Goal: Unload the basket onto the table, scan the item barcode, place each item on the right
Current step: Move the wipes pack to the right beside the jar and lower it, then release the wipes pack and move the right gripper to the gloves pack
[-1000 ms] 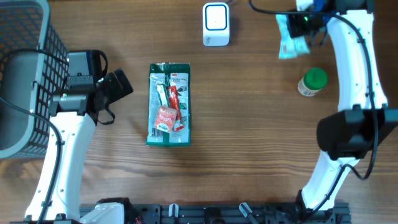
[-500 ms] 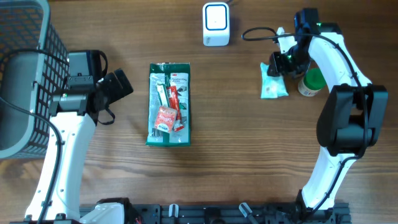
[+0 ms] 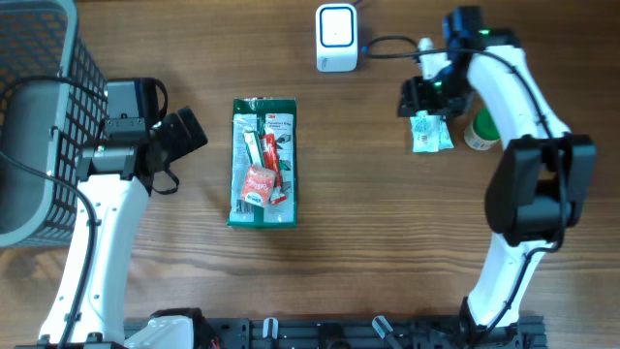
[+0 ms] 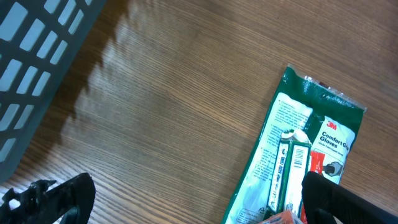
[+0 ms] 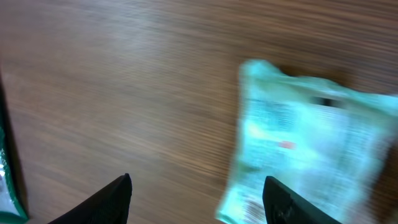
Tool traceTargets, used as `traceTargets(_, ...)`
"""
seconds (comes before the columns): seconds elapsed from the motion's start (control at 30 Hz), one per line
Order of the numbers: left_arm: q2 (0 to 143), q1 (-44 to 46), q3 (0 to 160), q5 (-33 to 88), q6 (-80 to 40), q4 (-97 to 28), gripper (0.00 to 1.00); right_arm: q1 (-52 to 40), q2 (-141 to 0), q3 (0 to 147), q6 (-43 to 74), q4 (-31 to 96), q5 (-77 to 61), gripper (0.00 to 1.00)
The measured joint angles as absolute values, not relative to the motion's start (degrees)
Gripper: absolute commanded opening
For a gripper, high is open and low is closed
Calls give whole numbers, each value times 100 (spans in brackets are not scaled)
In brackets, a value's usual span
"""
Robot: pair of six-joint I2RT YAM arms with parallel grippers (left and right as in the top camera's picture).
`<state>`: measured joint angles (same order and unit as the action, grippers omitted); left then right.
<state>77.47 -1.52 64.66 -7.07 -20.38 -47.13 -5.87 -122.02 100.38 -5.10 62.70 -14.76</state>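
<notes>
A white barcode scanner (image 3: 336,37) stands at the back middle of the table. A teal packet (image 3: 429,133) lies flat on the wood right of it. My right gripper (image 3: 417,97) hovers just over the packet's upper left edge, open, with nothing between its fingers. In the right wrist view the blurred teal packet (image 5: 311,149) sits by the right finger of the gripper (image 5: 199,199). A green gloves pack (image 3: 263,162) lies mid-table. My left gripper (image 3: 184,131) is open to its left. In the left wrist view the pack (image 4: 298,162) lies under the right fingertip of the left gripper (image 4: 199,202).
A grey mesh basket (image 3: 39,116) stands at the far left, its wall (image 4: 37,56) also in the left wrist view. A small bottle with a green lid (image 3: 484,129) stands right beside the teal packet. The right arm's own cable runs along it.
My right arm came down and left from the back right corner with the teal packet, then opened. The packet now lies on the table. The left arm has not moved.
</notes>
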Motion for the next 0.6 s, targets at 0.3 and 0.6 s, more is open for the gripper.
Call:
traceTargets(0.3, 7747, -152, 6466, -707, -2038, -4713, 100, -1138, -12184, 9115, -115, 5336, -528, 68)
traceTargets(0.6, 7747, -152, 6466, -707, -2038, -4713, 100, -836, -12182, 8772, 325, 5312, 556, 72)
